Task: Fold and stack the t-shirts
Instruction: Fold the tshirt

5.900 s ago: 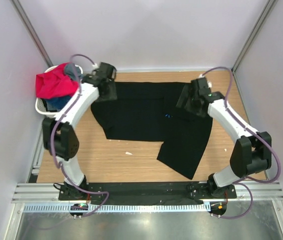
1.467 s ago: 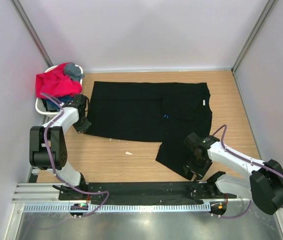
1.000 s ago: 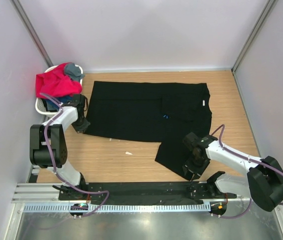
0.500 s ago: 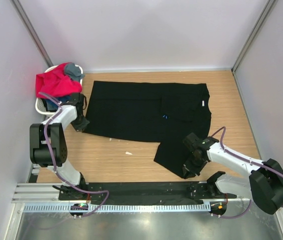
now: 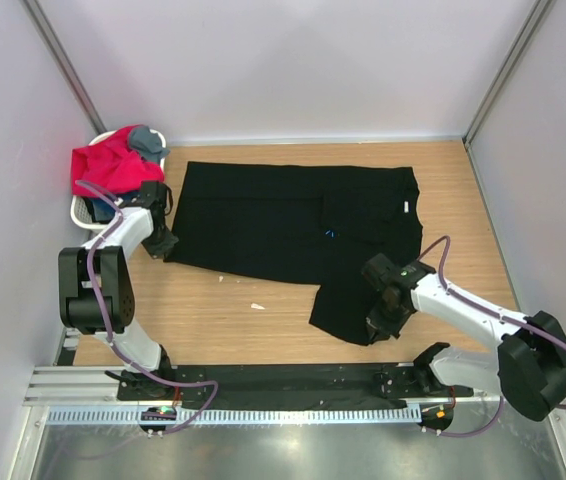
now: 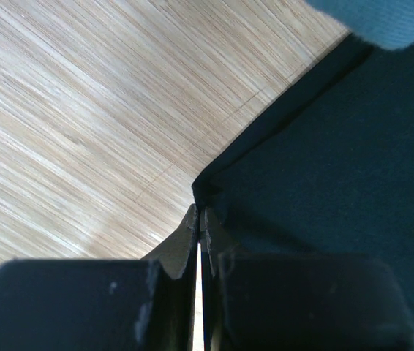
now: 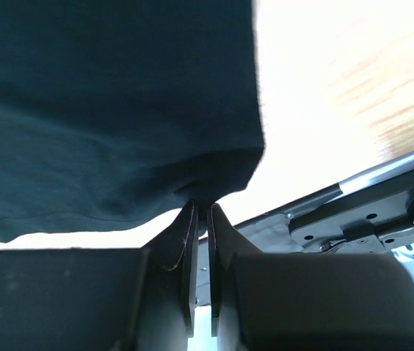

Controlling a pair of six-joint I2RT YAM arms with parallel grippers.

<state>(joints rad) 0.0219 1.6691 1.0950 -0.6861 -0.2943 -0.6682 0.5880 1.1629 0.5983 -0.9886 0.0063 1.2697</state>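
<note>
The left gripper (image 6: pixel 198 213) is clenched on the corner of the black t-shirt (image 5: pixel 283 215) nearest the laundry basket (image 5: pixel 80 213). The right gripper (image 7: pixel 199 208) pinches the hem farthest from the basket. The shirt lies spread on the counter (image 5: pixel 213 320) beside the basket, which holds a red-pink tee (image 5: pixel 108 165).

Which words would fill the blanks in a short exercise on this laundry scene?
The black t-shirt lies spread on the ___ table.
The left end effector is shut on a ___ of it.
The right end effector grips the ___ t-shirt too.
The red t-shirt tops the pile in the ___ basket.
Missing words: wooden; corner; black; white.
</note>
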